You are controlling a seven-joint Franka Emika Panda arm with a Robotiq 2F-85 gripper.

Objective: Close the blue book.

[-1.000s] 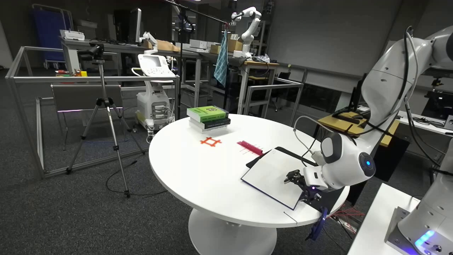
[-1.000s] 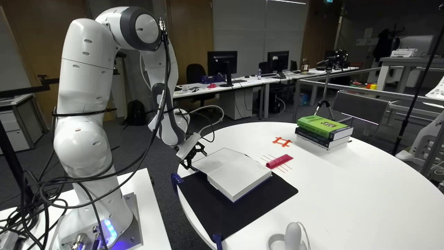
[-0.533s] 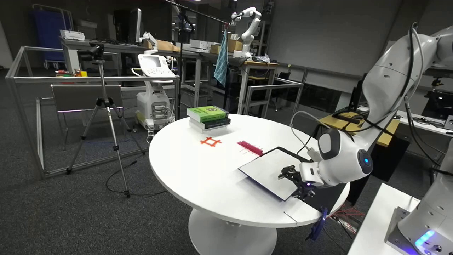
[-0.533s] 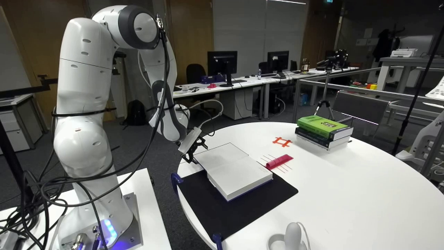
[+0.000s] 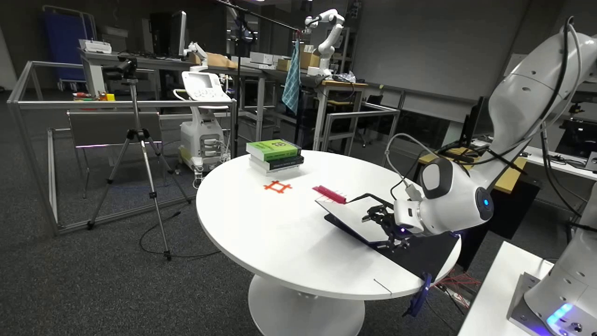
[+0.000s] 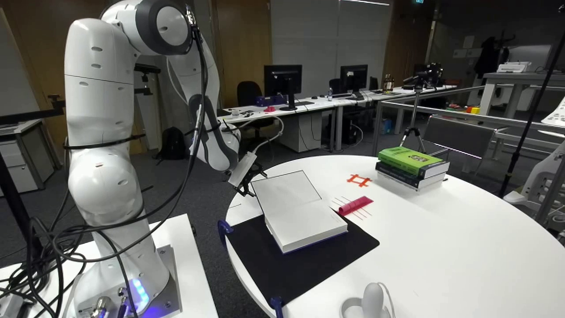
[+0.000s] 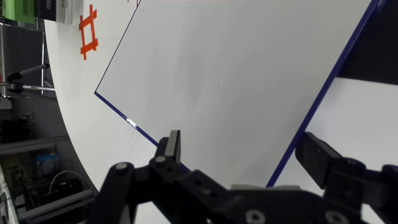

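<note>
The blue book lies open on a black mat. Its white page block [image 6: 304,227] rests on the mat, and its opened cover [image 6: 287,190] tilts up off the table, white inner face upward. In an exterior view the raised cover [image 5: 350,217] casts a shadow; the outer cover is mostly hidden. My gripper [image 6: 258,184] is at the cover's free edge, and it also shows in an exterior view [image 5: 375,232]. In the wrist view the gripper [image 7: 238,143] is open. One finger is over the white inner face; the other meets the dark blue edge [image 7: 311,115] from outside.
The black mat [image 6: 300,274] has blue clamps [image 6: 224,230] at the table edge. A pink-red strip [image 6: 355,205] lies close to the book. Orange tape [image 6: 359,180] and a green-topped book stack [image 6: 408,161] are farther off. A white device [image 6: 373,300] stands near the mat.
The cover has risen from nearly flat to a clear upward tilt. My gripper has moved up with its edge. The page block has shifted slightly on the mat.
</note>
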